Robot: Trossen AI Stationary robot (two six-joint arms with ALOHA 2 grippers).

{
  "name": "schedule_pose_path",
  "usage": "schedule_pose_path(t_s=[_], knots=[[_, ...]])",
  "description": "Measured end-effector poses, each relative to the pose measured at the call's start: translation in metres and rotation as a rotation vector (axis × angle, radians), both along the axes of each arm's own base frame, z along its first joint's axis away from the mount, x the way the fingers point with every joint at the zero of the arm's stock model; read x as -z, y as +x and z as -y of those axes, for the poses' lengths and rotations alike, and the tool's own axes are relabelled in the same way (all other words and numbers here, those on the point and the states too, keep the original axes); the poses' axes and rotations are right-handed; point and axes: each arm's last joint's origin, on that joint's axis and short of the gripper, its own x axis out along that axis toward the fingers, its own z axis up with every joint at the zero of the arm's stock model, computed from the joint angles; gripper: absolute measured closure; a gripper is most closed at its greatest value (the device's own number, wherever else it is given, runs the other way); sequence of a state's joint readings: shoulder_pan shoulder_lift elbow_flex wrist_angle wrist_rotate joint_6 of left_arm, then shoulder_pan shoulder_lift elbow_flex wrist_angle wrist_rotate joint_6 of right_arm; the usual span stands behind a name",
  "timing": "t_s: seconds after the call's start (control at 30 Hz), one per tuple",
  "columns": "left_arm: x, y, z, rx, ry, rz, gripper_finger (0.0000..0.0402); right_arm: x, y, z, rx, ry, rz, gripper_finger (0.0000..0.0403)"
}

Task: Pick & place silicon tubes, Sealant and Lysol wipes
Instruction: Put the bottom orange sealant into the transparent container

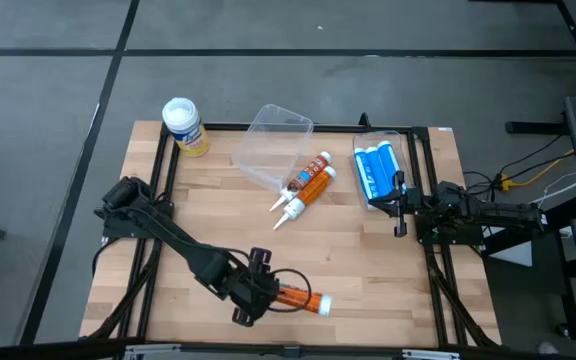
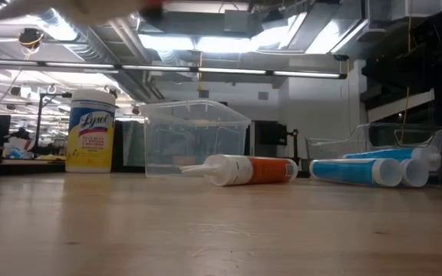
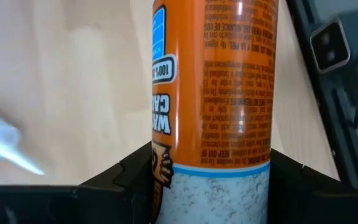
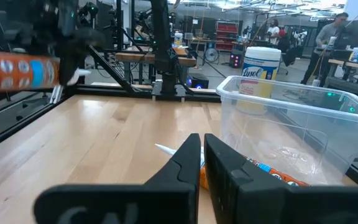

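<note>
Wooden tabletop [image 1: 368, 270], workshop behind | left gripper [image 1: 258, 290] jaws clamp orange tube [image 1: 298, 298] near its nozzle end, lifted for carrying | right gripper [image 1: 400, 205] jaws closed, empty, waiting beside blue tubes [image 1: 378, 170] | Lysol wipes [image 1: 183, 125] upright at far-left corner, untouched.

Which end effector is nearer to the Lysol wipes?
Left. The left end effector is diagonally across the table from the Lysol wipes; the right end effector waits farther away.

In your left wrist view, the orange tube [image 3: 213, 93] is cut off at both ends; its nozzle is out of frame. In the low view, a blurred shape [image 2: 90, 9] crosses the upper edge, unidentifiable. The Lysol wipes [image 4: 261, 78] are partly hidden behind the clear bin [image 4: 291, 130].
</note>
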State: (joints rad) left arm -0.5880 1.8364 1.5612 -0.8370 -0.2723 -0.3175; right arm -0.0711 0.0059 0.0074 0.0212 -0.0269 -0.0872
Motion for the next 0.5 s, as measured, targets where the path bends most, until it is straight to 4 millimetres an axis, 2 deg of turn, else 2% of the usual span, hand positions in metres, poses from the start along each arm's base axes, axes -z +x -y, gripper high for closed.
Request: schedule_pose_path(t_s=[0.23, 0.5], knots=[[-0.033, -0.013, -0.011, -0.042, -0.026, 0.102, 0.0195, 0.000, 0.000, 0.000, 0.000, 0.000, 0.000, 0.0378], [-0.059, -0.018, -0.015, -0.074, -0.098, 0.230, 0.0195, 0.000, 0.000, 0.000, 0.000, 0.000, 0.000, 0.0378]])
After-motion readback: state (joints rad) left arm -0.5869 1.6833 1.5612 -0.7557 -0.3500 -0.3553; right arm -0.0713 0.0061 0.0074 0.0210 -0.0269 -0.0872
